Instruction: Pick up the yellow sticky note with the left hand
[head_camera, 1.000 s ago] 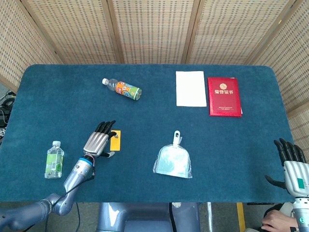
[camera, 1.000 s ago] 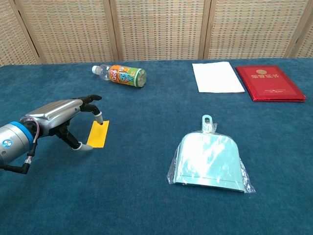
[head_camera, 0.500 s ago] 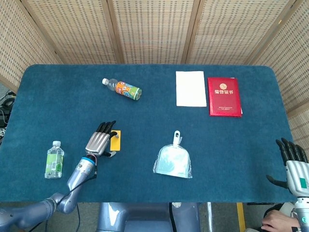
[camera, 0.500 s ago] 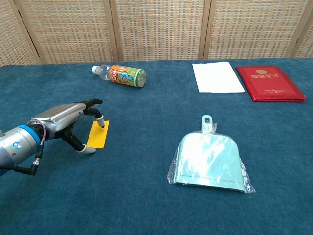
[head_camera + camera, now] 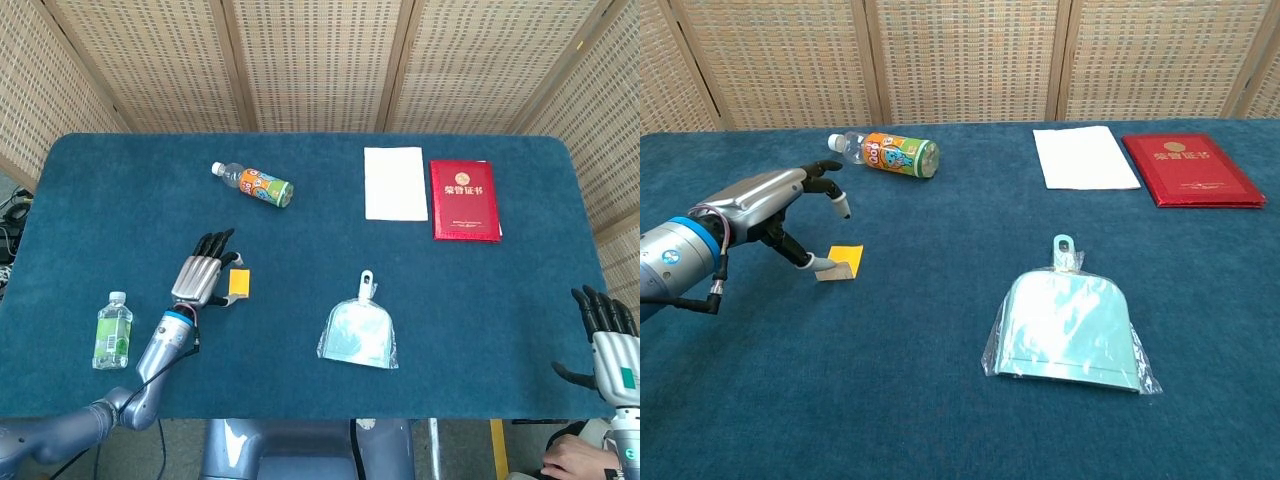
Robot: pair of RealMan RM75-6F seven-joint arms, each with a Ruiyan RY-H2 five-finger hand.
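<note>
Yellow sticky note (image 5: 843,262) sitting just off the thumb side of the left hand (image 5: 780,215), toward the middle of the desk (image 5: 940,400) and right at the fingertips. Looks touched at its near edge by the thumb only, not pinched, in the chest view, near edge seemingly tipped up off the cloth, though hard to say if fully clear of it. Other fingers spread and pointing away from the robot, palm down. From the head view, note (image 5: 238,282) tucked against the same hand (image 5: 200,277), roughly squarish from above, no obvious long axis now. Right hand (image 5: 605,335) way over at the far corner, fingers apart, holding nothing, so clearly not the one for this. Probably a pinch, then a straight lift needed. Surface is blue carpet-like cloth, grippy, thin paper could snag or slip. Plenty of room: water bottle (image 5: 113,330) off to the left, orange drink bottle (image 5: 254,184) further back, bagged dustpan (image 5: 359,330) well apart.
</note>
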